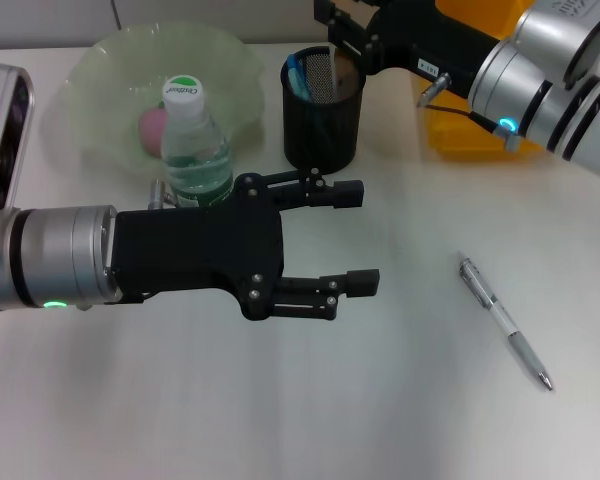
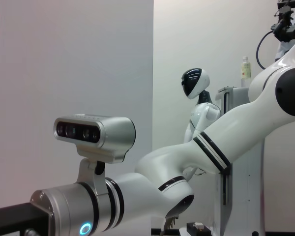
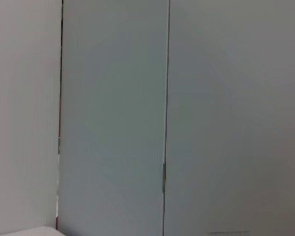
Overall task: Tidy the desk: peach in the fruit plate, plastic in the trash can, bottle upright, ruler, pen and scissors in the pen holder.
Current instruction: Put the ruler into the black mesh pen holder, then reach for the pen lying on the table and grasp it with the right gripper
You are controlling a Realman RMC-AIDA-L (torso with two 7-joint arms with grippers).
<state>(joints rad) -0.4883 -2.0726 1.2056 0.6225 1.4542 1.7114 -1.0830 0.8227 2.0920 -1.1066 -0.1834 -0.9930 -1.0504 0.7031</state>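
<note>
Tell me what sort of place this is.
Probably a robotics lab set up as a mock desk: a white table with a pen holder and pen, and a second humanoid robot by a plain wall.

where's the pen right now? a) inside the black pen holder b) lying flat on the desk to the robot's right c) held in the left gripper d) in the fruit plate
b: the pen lies flat on the bare desk on the robot's right, apart from the pen holder, and the left gripper is open with nothing in it.
</note>
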